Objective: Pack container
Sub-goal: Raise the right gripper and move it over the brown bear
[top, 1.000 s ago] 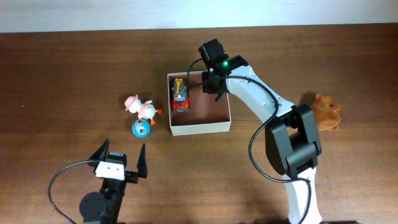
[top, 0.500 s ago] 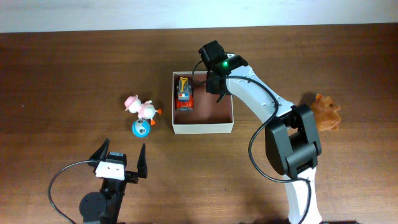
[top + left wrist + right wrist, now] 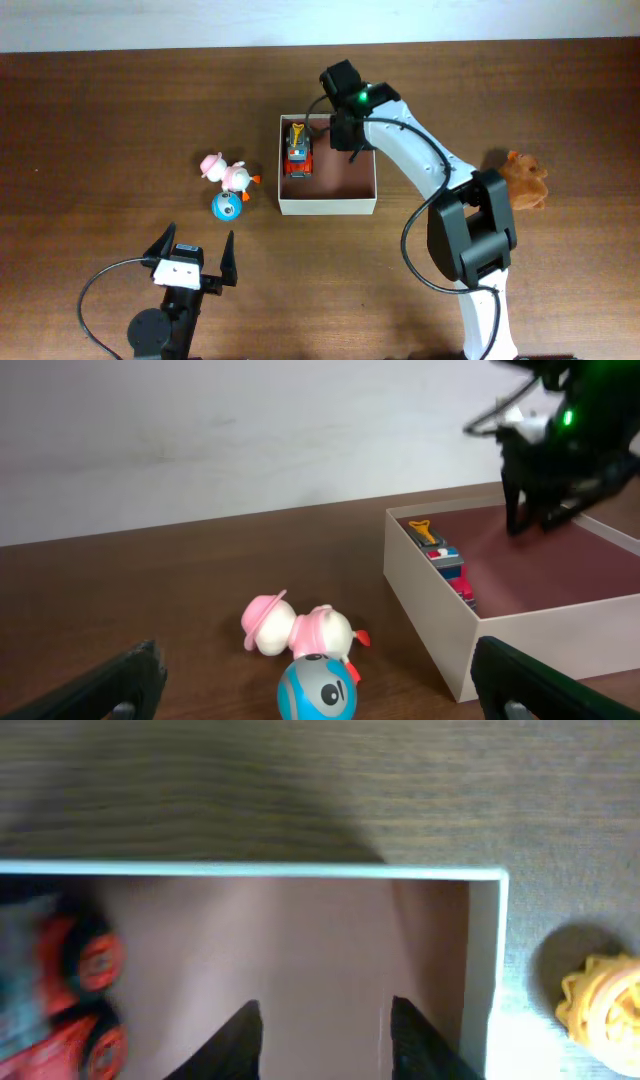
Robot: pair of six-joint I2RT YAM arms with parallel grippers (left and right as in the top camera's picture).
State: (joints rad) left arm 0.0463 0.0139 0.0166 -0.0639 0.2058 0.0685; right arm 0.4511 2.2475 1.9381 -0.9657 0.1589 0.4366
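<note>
Two pincers, one container, five toys on one table (image 3: 100, 120). Item 1: container (image 3: 328, 206), square, lidless, cream walls, pink-brown floor, at the middle of the table; holds one red toy car (image 3: 297, 151) lying along its left wall. Item 2: my right pincer (image 3: 326, 1042), spread, pinching nothing, hanging over the container's far half, right of the car. Item 3: my left pincer (image 3: 200, 240), likewise spread and empty, at the near left, well apart from everything. Unpacked: pink duck toy (image 3: 228, 172) and blue ball toy (image 3: 227, 206), just beside each other left of the container; yellow round toy just right of it, brown plush (image 3: 525, 182) well apart to its right. Step in hand, by my reckoning: clearing the box to fetch the next toy. Handling note: I should rise straight up above the walls before swinging sideways, since light cardboard likely slides at a nudge; the yellow round toy lies nearest my right arm, so it is the sensible pick. Markings: no brand, label or writing legible; car detail too blurred; one green lamp (image 3: 361, 98) lit on my right arm.
</note>
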